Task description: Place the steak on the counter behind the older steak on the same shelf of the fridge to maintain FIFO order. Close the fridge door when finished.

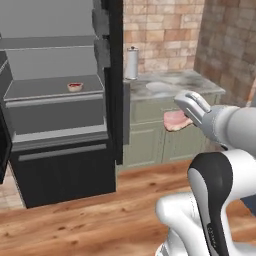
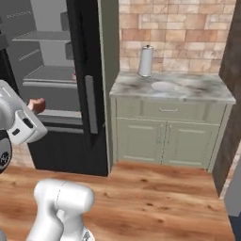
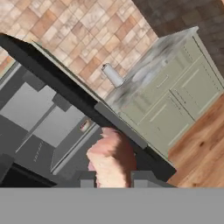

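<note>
My gripper (image 1: 184, 120) is shut on the steak (image 1: 175, 121), a pale pink slab held in the air in front of the sage-green cabinets, to the right of the fridge (image 1: 55, 165). The hand view has the steak (image 3: 111, 157) between my fingertips (image 3: 87, 179). The older steak (image 1: 75, 87), small and dark red with a whitish rim, lies on the middle shelf (image 1: 45, 90) toward its right side. The fridge door (image 1: 116, 75) stands open, edge-on between the fridge interior and the counter (image 1: 200, 82). The steak (image 2: 36, 104) also shows beside my white hand.
A paper towel roll (image 1: 131, 63) stands at the counter's back left, with a shallow pale sink basin (image 1: 161, 87) beside it. Brick walls close the back and right. A second black door (image 1: 4, 145) hangs open at the far left. Wooden floor (image 1: 100, 215) lies below.
</note>
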